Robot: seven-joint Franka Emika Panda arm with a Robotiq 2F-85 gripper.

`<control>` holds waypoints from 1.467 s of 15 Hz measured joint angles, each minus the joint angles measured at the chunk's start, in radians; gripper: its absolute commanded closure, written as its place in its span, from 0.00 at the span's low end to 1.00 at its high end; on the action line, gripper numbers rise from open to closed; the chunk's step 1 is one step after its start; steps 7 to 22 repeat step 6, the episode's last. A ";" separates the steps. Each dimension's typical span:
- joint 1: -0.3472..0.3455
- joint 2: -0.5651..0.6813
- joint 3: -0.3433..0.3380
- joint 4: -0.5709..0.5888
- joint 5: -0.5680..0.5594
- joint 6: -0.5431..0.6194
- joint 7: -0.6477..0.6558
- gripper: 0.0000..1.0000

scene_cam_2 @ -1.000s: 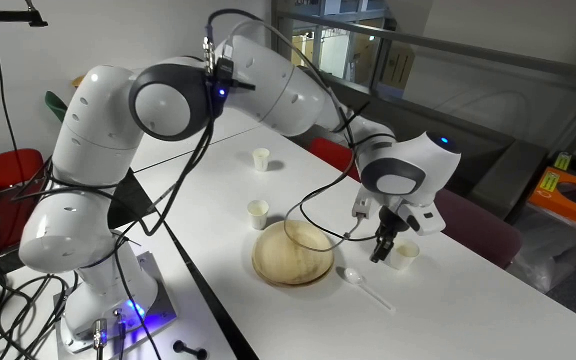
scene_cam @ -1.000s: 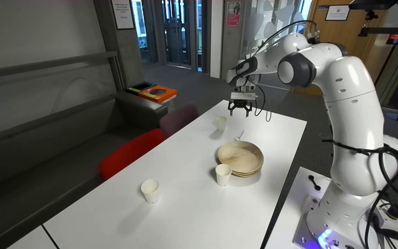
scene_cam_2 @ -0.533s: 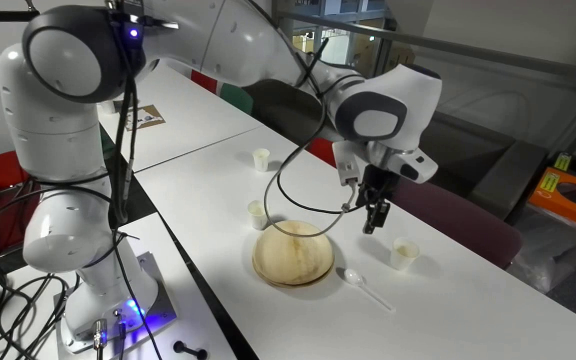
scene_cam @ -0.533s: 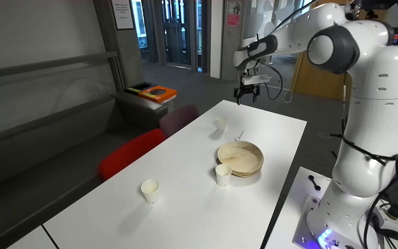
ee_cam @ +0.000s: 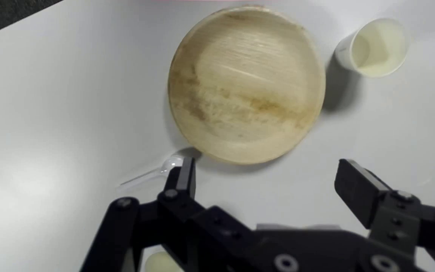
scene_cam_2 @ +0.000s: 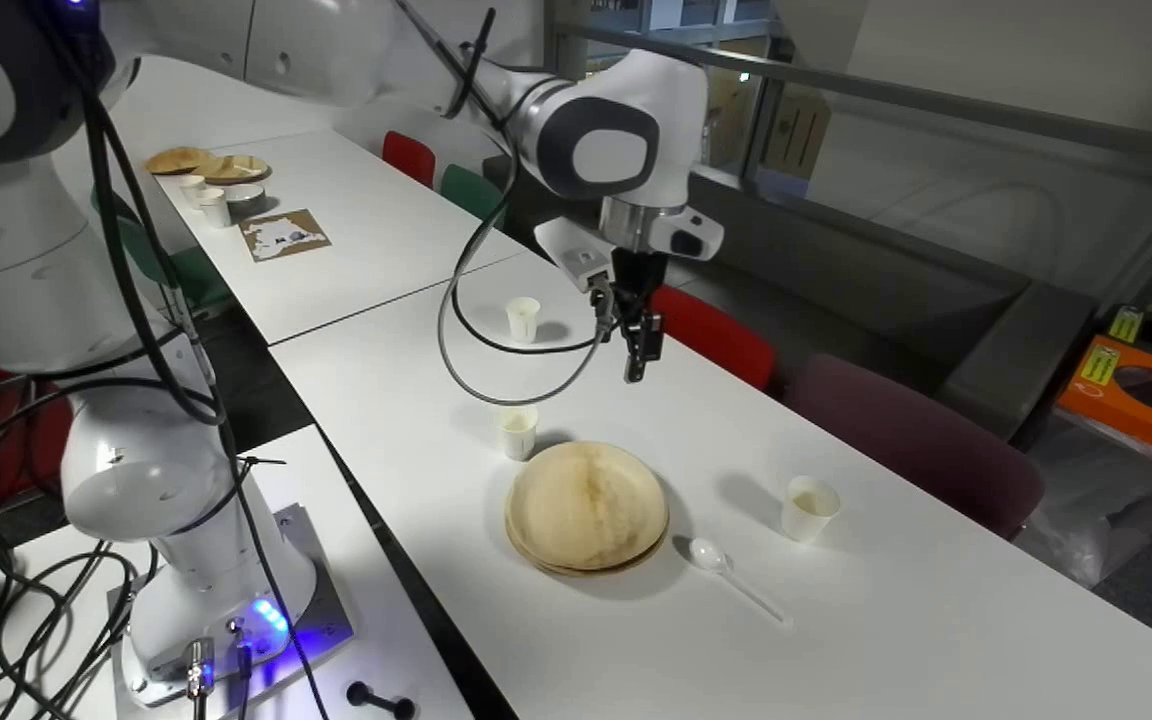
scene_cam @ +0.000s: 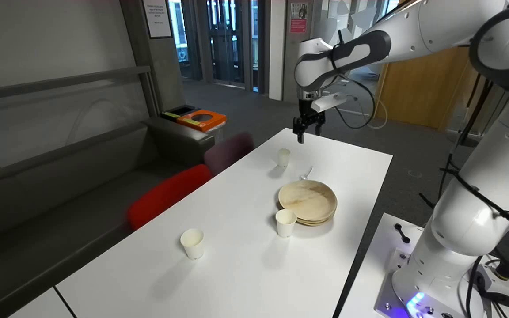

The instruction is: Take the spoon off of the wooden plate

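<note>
The wooden plate is round and light tan, atop a stack, and nothing lies on it; it also shows in the wrist view. The white spoon lies on the table beside the plate, its bowl end toward the rim. It shows small in an exterior view. In the wrist view the spoon is partly hidden behind a finger. My gripper is open with nothing between its fingers. It hangs well above the table in both exterior views, here and here.
White cups stand on the table: one close beside the plate, one farther along, and one past the spoon. Red and purple chairs stand along the table edge. A cable loop hangs from the arm.
The gripper has risen from near the cup past the spoon and swung leftward in an exterior view, to above the table beyond the plate. The spoon, plate and cups have not moved.
</note>
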 measured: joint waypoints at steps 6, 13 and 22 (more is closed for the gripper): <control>0.024 -0.047 0.020 -0.066 -0.001 0.000 -0.019 0.00; 0.024 -0.047 0.020 -0.066 -0.001 0.000 -0.019 0.00; 0.024 -0.047 0.020 -0.066 -0.001 0.000 -0.019 0.00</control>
